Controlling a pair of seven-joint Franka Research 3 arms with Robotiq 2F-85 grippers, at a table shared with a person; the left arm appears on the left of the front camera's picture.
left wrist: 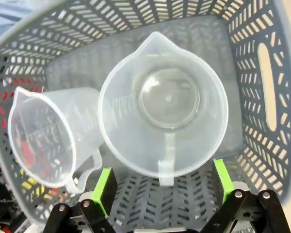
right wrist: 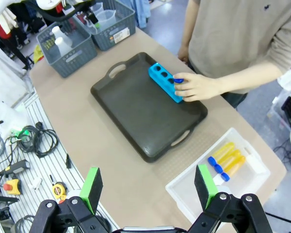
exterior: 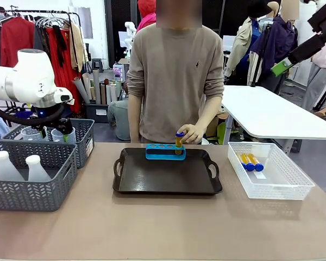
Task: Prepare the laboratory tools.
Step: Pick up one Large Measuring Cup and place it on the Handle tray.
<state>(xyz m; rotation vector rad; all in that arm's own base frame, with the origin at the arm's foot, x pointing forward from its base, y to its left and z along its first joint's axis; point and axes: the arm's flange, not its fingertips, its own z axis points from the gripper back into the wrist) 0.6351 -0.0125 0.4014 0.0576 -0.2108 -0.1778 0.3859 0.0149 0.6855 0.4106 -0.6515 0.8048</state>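
Clear plastic beaker (left wrist: 163,104) stands upright in grey basket (left wrist: 266,97), handle (left wrist: 167,160) at 6 o'clock pointing between wide-open, empty left fingers (left wrist: 105,187); right fingers (right wrist: 92,187) also spread, well off above tabletop (right wrist: 116,179).

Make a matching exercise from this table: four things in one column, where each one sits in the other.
Things:
1. conical flasks
2. measuring beakers
3. blue tube rack
4. loose yellow tubes

Places:
A. white mesh basket
B. black tray
C. far grey basket, below the open left tool
D. near grey basket

Pairs: 1-D, 2-C, 3-B, 4-A
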